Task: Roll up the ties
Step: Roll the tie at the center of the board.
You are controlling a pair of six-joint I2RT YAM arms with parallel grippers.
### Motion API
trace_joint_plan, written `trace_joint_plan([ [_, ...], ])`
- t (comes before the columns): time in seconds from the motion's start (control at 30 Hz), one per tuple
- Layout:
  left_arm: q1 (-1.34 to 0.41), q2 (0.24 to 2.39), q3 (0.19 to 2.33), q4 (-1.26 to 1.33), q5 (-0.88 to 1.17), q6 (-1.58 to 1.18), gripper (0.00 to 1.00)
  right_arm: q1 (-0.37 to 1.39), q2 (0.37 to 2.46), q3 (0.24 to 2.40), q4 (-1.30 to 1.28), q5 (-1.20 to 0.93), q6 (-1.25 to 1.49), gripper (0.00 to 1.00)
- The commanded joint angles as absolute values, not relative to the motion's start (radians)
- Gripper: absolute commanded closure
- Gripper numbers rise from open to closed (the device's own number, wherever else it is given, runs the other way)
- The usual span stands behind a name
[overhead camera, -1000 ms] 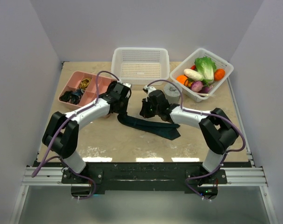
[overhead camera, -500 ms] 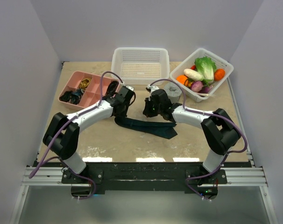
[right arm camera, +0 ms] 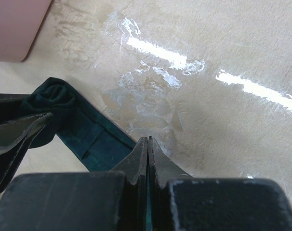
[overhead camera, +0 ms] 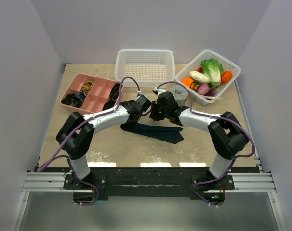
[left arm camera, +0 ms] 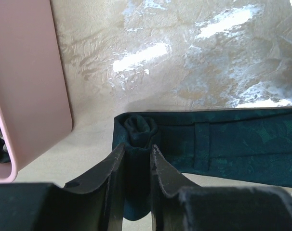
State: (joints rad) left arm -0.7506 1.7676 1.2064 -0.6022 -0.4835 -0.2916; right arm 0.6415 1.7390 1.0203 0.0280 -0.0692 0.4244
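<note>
Two robot arms meet over a dark teal-green tie (left arm camera: 242, 142) lying on a mottled tan table (right arm camera: 208, 120). The left gripper (left arm camera: 136, 150) grasps the narrow end, fabric pinched between its jaws, with a small coil (left arm camera: 139, 126) just beyond the fingertips. From that coil the flat band runs off to the right of the left jaws and lies slack on the surface. A pink tray (left arm camera: 30, 86) stands to the left of the jaws, apart from the cloth.

The right gripper (right arm camera: 147, 140) is clenched tight, its tips down at the near edge of the band. The coil lies ahead of these jaws and to their left. Whether any cloth is nipped between them cannot be told.

The tie looks light, soft and limp, likely to sag, twist or unwind once let go. The woven face seems smooth enough to slide on the table. The best hold is judged to be across the coil itself, squeezing its sides so the turns keep together. The band just next to it needs pressing flat to keep tension.
</note>
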Motion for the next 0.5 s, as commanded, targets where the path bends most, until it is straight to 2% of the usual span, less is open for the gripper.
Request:
trace_joint_plan([
  [0.0, -0.782, 1.818, 1.272, -0.632, -0.558, -0.327, 0.74, 0.637, 1.701, 1.011, 0.035, -0.061, 0.410, 1.00],
  [0.13, -0.802, 1.848, 1.302, -0.658, -0.568, -0.353, 0.71, 0.638, 1.706, 1.012, 0.034, -0.066, 0.410, 1.00],
  [0.47, -0.807, 1.839, 1.307, -0.609, -0.450, -0.387, 0.46, 0.638, 1.709, 1.014, 0.032, -0.072, 0.405, 1.00],
])
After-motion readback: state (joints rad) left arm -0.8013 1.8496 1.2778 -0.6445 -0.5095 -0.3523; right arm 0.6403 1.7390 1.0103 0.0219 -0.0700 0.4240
